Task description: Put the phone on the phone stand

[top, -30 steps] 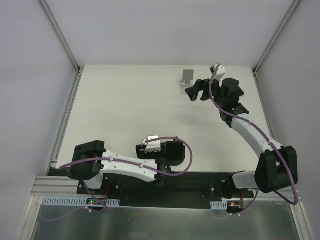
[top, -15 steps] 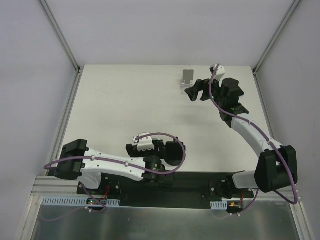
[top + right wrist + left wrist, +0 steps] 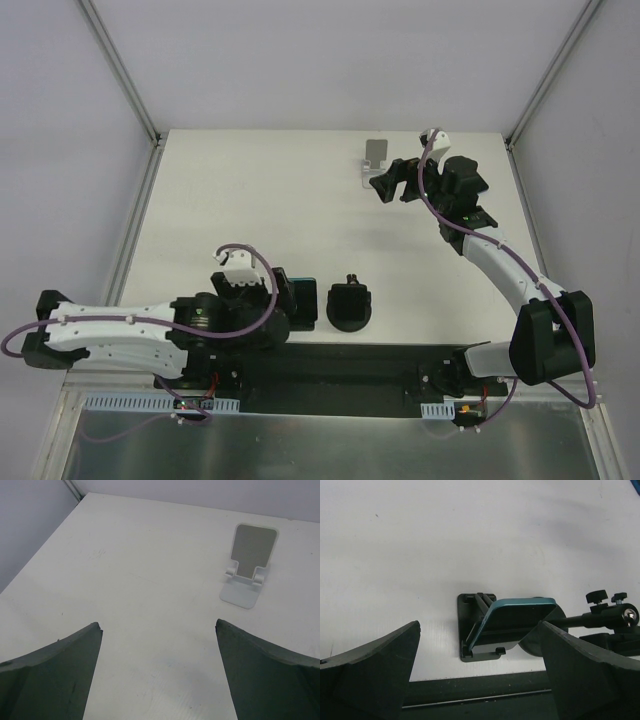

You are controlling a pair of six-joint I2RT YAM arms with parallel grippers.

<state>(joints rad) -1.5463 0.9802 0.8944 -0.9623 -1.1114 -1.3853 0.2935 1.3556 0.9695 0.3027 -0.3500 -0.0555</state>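
Observation:
The phone [image 3: 517, 615], dark with a teal edge, leans tilted on a black phone stand [image 3: 466, 630], its lower edge in the stand's front lip. In the top view the phone [image 3: 305, 300] stands near the table's front edge. My left gripper [image 3: 480, 626] is open just short of it, touching nothing, and shows in the top view as well [image 3: 284, 305]. My right gripper [image 3: 390, 185] is open and empty at the back right. An empty white phone stand [image 3: 247, 575] is ahead of it.
A black mount with a round base and a ball-head arm [image 3: 612, 616] stands right beside the phone, also seen from above [image 3: 350, 305]. The black rail of the arm bases [image 3: 380, 365] runs along the table's front edge. Frame posts stand at the back corners.
My left gripper has opened fully and drawn back to the left, which leaves the phone on the black stand and uncovers the mount. The right arm has not moved.

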